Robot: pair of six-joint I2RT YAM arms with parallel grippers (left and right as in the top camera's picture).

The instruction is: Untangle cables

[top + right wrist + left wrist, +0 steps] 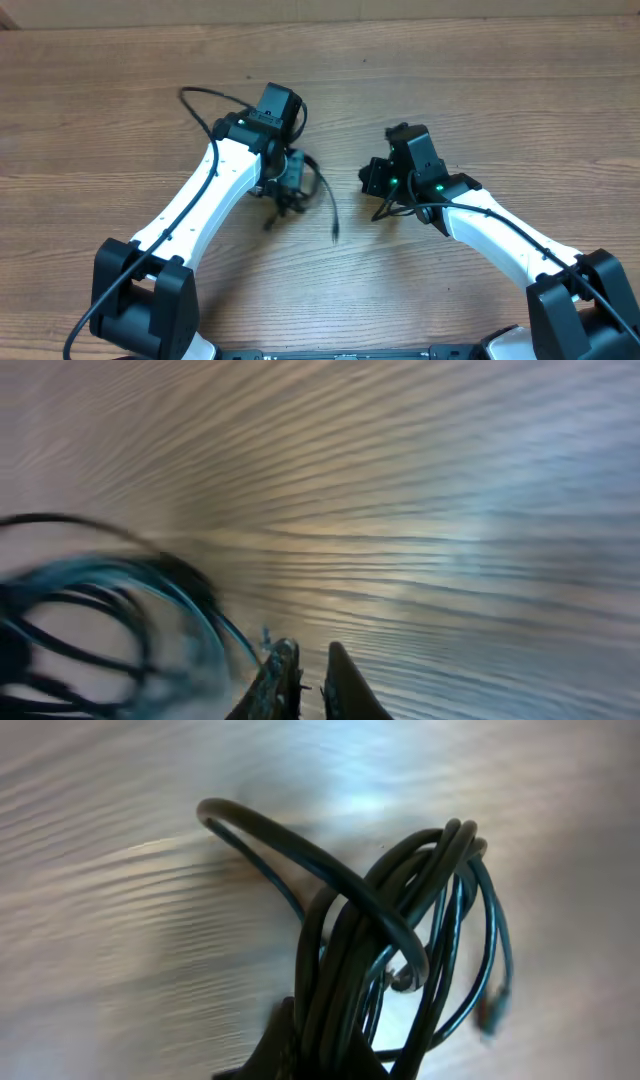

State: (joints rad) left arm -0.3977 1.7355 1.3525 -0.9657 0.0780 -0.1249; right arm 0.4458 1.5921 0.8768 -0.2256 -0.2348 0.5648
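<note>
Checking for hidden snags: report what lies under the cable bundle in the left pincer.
Under the cable bundle only bare wooden table shows, with a plug at its right. The bundle hides the left pincer's grip.

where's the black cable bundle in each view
overhead: cable bundle left of centre, a tail trailing down to the right
left wrist: cable bundle centre-right, up close, running off the bottom edge
right wrist: blurred loops at lower left, probably the same bundle
shared landmark: the wooden table beneath it
</note>
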